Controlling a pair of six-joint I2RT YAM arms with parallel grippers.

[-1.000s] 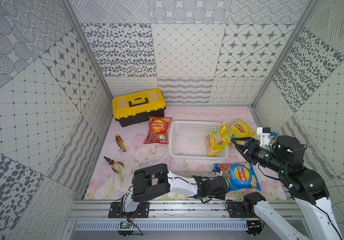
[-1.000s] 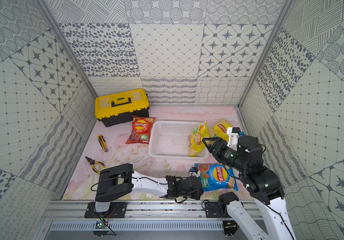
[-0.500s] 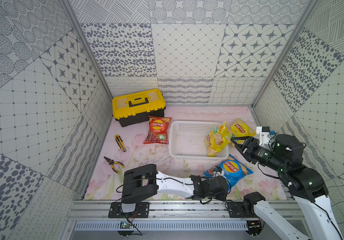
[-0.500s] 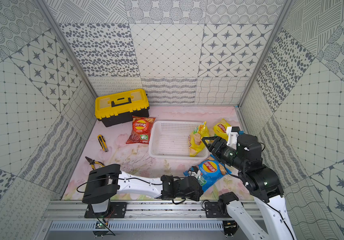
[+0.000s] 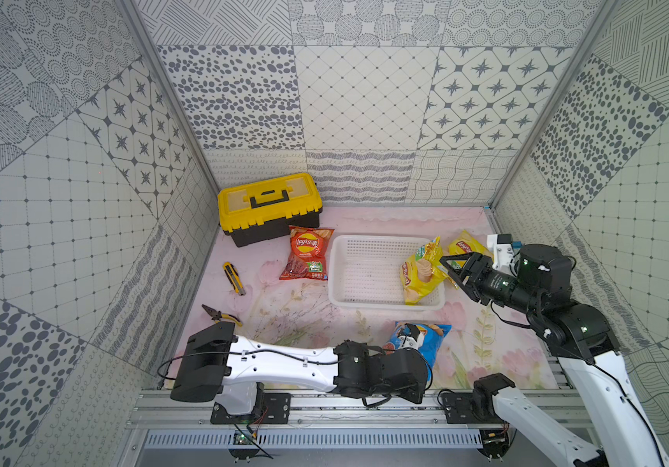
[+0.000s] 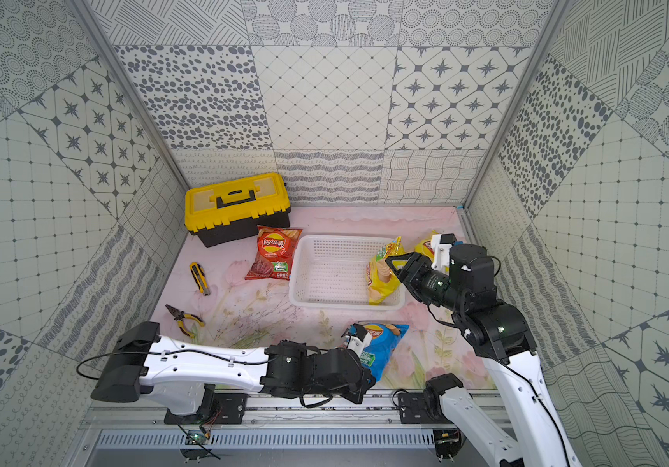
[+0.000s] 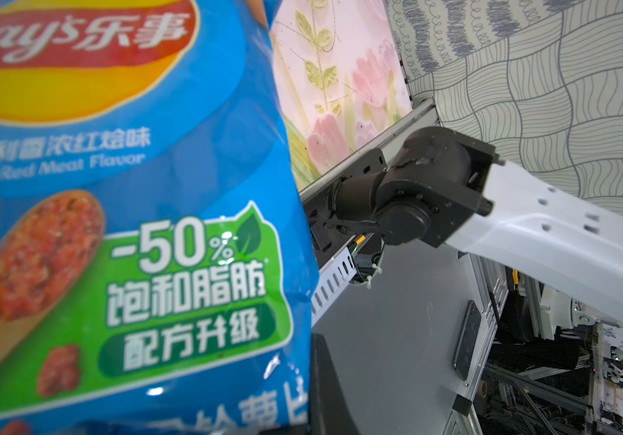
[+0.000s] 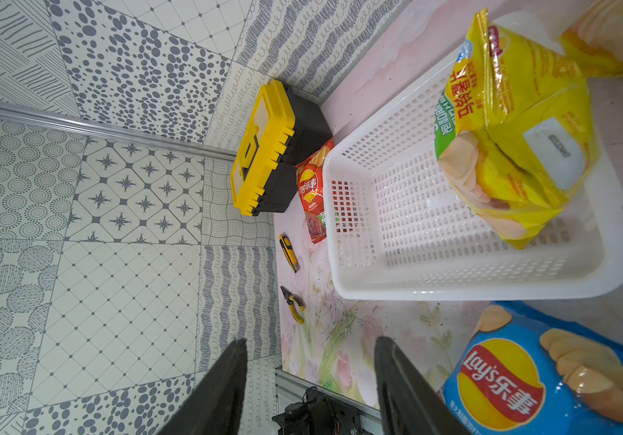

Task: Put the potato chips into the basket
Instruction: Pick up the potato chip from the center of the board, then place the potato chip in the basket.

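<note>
The blue bag (image 6: pixel 385 343), long axis pointing at the basket (image 6: pixel 345 304), is just short of its near rim, clamped by the left gripper (image 6: pixel 359 341). The right gripper (image 5: pixel 446 269), jaws apart and empty, hovers by the yellow bag (image 5: pixel 419 275) inside.

Reaches low across the front with the left arm, left gripper (image 5: pixel 419 358) clamped shut on the blue chip bag (image 5: pixel 431 339). Holds the right arm raised, elbow bent, forearm level, right gripper (image 5: pixel 448 269) with jaws apart, gripping nothing.
</note>
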